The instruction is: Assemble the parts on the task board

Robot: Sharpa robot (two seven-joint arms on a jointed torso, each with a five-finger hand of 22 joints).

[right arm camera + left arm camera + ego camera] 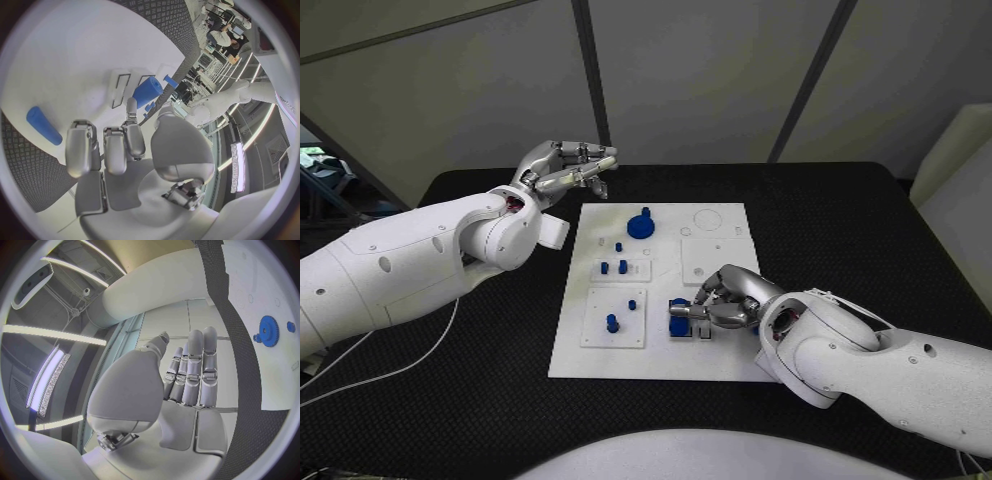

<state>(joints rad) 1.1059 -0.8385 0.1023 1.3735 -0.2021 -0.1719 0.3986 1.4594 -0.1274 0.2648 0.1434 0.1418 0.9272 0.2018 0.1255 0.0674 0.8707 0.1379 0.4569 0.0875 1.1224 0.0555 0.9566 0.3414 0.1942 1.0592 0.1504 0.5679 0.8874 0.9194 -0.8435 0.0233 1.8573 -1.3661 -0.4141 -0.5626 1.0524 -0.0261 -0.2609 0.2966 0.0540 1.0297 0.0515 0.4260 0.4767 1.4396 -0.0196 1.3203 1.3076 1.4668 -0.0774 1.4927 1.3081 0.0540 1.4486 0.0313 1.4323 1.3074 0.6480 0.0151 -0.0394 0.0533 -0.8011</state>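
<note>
The white task board [661,355] lies mid-table. My right hand [727,303] is raised over the board's near right part. Its thumb and a finger are apart near an upright blue cylindrical part [679,318] [148,92], while its other fingers [115,150] stay curled. A loose blue bar [44,125] lies on the board beside that hand. A blue gear [642,224] [269,331] stands at the far end of the board. My left hand [568,167] [190,375] is raised above the table beyond the board's far left corner, fingers straight and holding nothing.
Small blue pegs stand in two raised white plates on the board's left half [615,267] [612,323]. A round recess [708,217] marks the far right of the board. A thin white cable [401,365] crosses the black table at the near left.
</note>
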